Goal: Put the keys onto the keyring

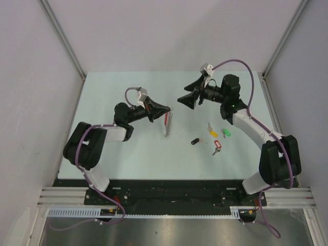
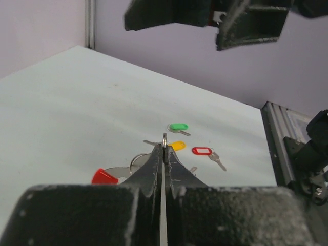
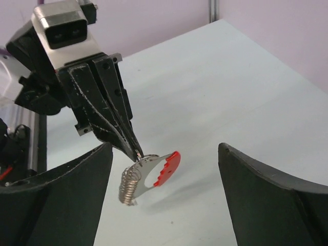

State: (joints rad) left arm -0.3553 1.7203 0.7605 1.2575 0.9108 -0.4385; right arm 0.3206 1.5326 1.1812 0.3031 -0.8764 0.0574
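My left gripper (image 1: 167,109) is shut on the keyring (image 1: 167,124) and holds it up off the table by one thin ring at its top. In the left wrist view the fingertips (image 2: 160,152) pinch that ring and the keyring's red arc (image 2: 104,177) hangs to the left. The right wrist view shows the keyring (image 3: 146,172) dangling with its silver rings at lower left. My right gripper (image 1: 183,95) is open and empty, facing the keyring from a short way off, and its fingers in the wrist view (image 3: 165,147) are on either side of the keyring. The yellow key (image 1: 211,131), green key (image 1: 225,132), red key (image 1: 217,146) and black key (image 1: 195,141) lie on the table.
The keys also show in the left wrist view: green (image 2: 179,127), yellow (image 2: 177,145), red (image 2: 202,150). White walls with metal corner posts (image 1: 65,43) close in the pale table (image 1: 128,159). A metal rail (image 1: 174,197) runs along the near edge.
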